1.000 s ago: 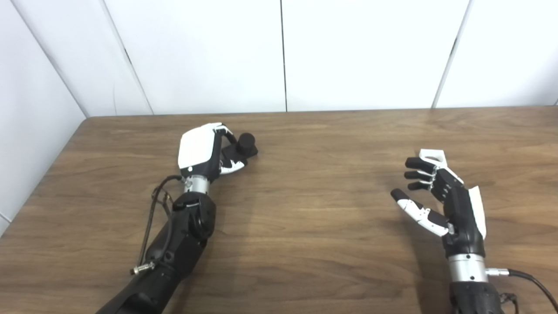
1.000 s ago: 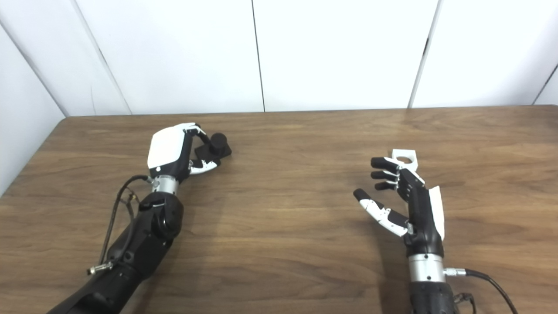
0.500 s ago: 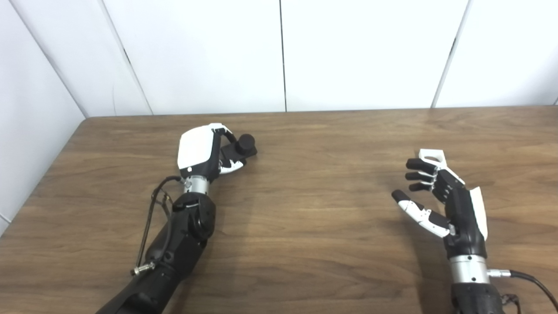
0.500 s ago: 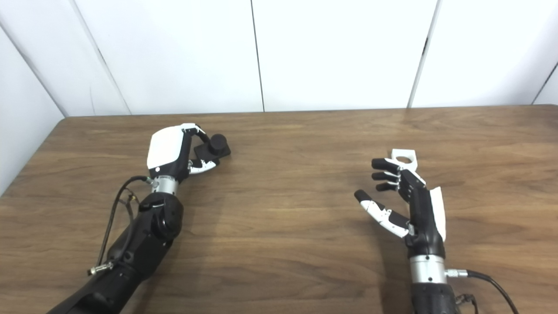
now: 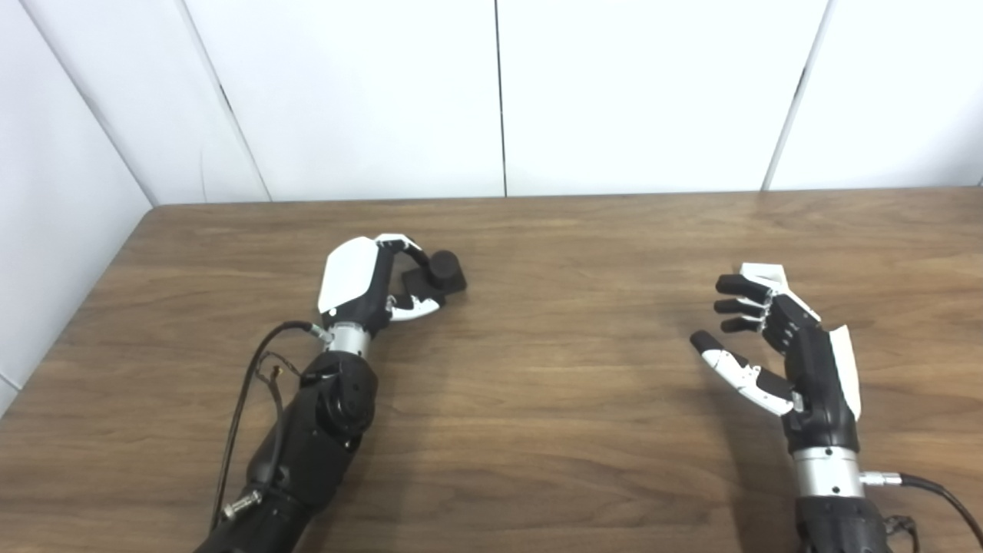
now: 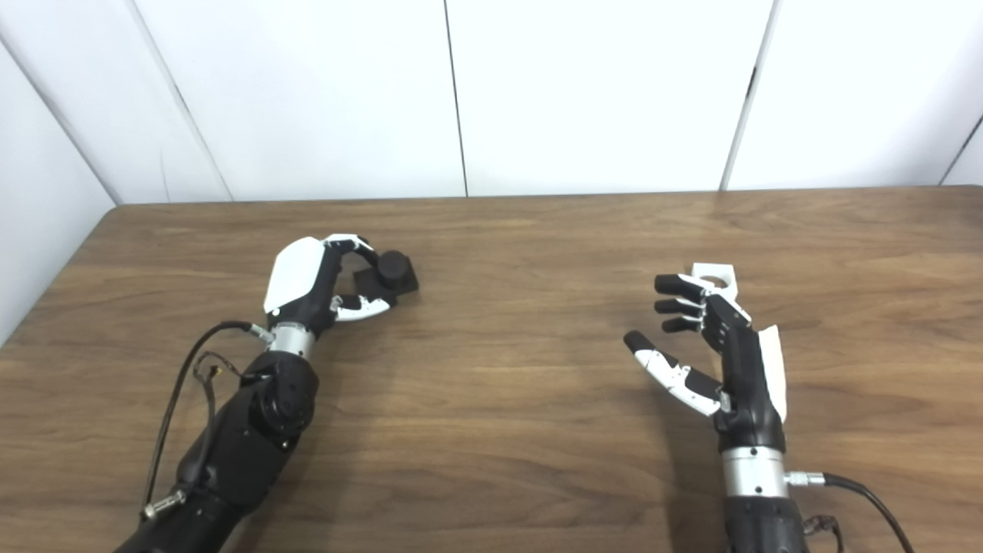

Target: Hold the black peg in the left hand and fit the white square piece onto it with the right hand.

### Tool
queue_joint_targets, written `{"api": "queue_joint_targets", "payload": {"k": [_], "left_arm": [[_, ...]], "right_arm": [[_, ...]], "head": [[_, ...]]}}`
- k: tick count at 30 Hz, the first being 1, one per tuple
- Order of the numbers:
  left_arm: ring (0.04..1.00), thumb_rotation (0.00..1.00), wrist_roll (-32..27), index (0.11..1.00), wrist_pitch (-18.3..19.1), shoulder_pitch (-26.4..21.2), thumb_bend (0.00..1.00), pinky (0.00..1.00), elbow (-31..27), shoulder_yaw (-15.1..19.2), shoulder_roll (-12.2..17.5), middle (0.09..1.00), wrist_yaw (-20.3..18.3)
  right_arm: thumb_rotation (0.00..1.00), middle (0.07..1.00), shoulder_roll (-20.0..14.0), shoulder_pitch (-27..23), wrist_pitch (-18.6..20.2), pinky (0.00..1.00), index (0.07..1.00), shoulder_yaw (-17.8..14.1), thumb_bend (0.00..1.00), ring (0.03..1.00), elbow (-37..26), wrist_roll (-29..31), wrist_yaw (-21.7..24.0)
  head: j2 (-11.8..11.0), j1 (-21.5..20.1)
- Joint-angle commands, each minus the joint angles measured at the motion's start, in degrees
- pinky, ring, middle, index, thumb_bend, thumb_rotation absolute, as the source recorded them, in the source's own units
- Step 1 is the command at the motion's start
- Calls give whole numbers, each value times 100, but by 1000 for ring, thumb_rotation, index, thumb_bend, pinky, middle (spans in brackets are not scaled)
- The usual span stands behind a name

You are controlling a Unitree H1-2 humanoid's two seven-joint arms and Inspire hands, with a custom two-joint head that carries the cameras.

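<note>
black peg (image 5: 441,270) with its square base sits on the desk (image 5: 537,369) at about 10 o'clock, left hand (image 5: 361,284) curled round it, fingers over the top, thumb below; grip looks closed on it. white square piece (image 6: 713,278) lies at 3 o'clock, just beyond the right hand (image 6: 718,353), which is part shut, fingers curved, holding nothing. the two parts are well apart.
</note>
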Motion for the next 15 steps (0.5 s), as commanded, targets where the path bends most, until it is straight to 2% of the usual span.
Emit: {"api": "queue_joint_targets", "payload": {"k": [1, 6, 9, 15], "left_arm": [[810, 90, -67, 490, 8, 204, 506, 674, -152, -276, -159, 801, -604], [796, 93, -75, 490, -111, 423, 504, 636, -380, -523, -237, 796, -828], [816, 95, -26, 491, -130, 541, 502, 662, -523, -713, -242, 807, -940], [837, 96, 139, 491, -182, 695, 502, 722, -692, -1038, -231, 810, -929]], "right_arm": [[196, 715, 5, -156, -37, 565, 686, -21, 567, 661, -228, 16, -10], [203, 718, 19, -159, 23, 567, 688, -20, 570, 665, -271, 36, -7], [189, 720, 27, -155, 40, 574, 688, -21, 573, 671, -289, 48, -11], [208, 716, 29, -176, 37, 568, 688, -19, 580, 667, -318, -10, -33]], "head": [[5, 5], [16, -4], [16, -4], [40, -92]]}}
